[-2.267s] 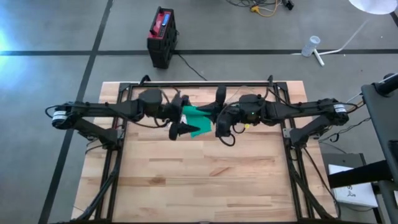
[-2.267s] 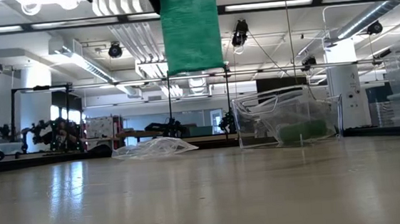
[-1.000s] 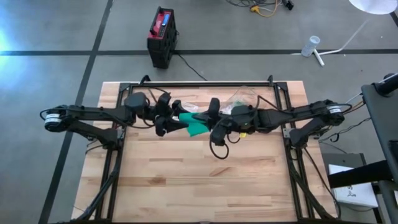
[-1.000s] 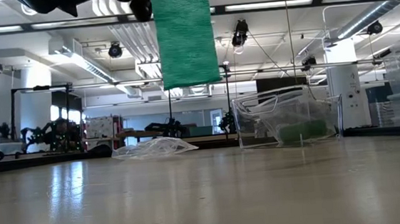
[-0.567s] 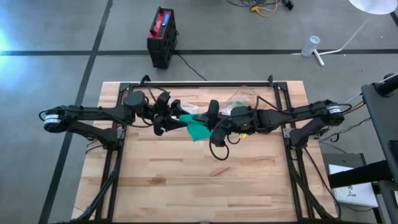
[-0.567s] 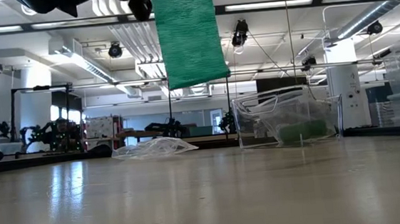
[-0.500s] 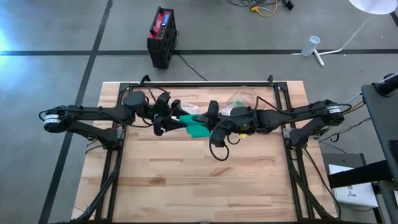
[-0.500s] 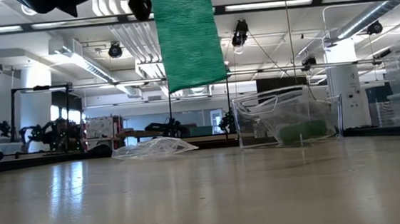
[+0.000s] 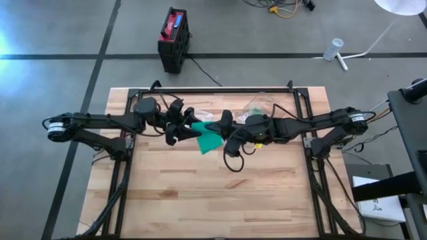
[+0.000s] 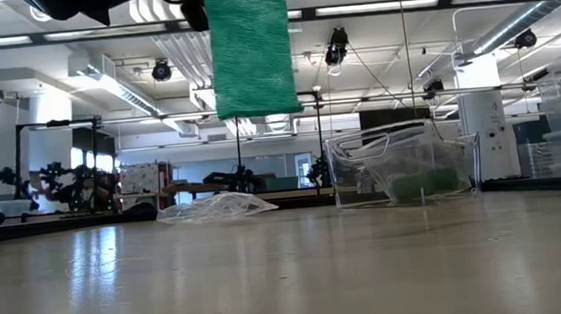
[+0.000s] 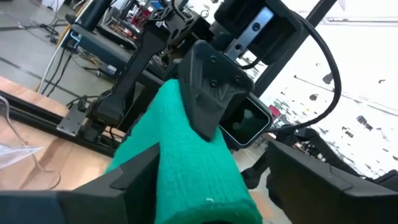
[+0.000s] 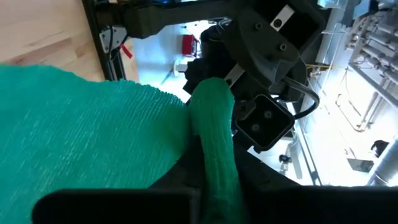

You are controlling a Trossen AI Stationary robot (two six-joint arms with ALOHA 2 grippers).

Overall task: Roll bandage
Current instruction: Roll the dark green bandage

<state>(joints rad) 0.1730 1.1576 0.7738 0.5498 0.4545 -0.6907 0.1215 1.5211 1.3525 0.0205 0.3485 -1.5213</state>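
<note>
A green bandage (image 9: 208, 141) hangs in the air over the table's far middle, between my two grippers. Its upper end is wound into a roll (image 11: 186, 155). The loose tail (image 10: 250, 49) hangs straight down from the roll, well clear of the tabletop. My right gripper (image 9: 217, 127) comes from the table's right side and is shut on the roll. My left gripper (image 9: 189, 128) comes from the left, and the roll's other end lies between its fingers. My left gripper has the roll's left end (image 11: 155, 168) between its two fingers, level, coming from the table's left and pointing along the roll. One finger (image 11: 134, 180) lies against the roll's side; the other side's contact does not show plainly. My right gripper pinches the roll's right end (image 12: 214, 143) between its two fingers, level, from the table's right and along the roll. One fingertip (image 11: 211, 87) lies flat on the roll's top. The roll is lifted clear, and the tail (image 12: 74, 137) hangs slack below it.
A crumpled clear plastic bag (image 9: 257, 107) lies on the table's far side, behind my left gripper. A clear box (image 10: 402, 172) with something green inside stands at the far right. Black frame rails (image 9: 213, 90) border the table. The near half is bare wood.
My right gripper has rolled about its own line while moving down a little, still shut on the roll. The hanging tail has swung a little toward the low view's left and now hangs straighter. My left gripper's fingers have drawn in around the roll.
</note>
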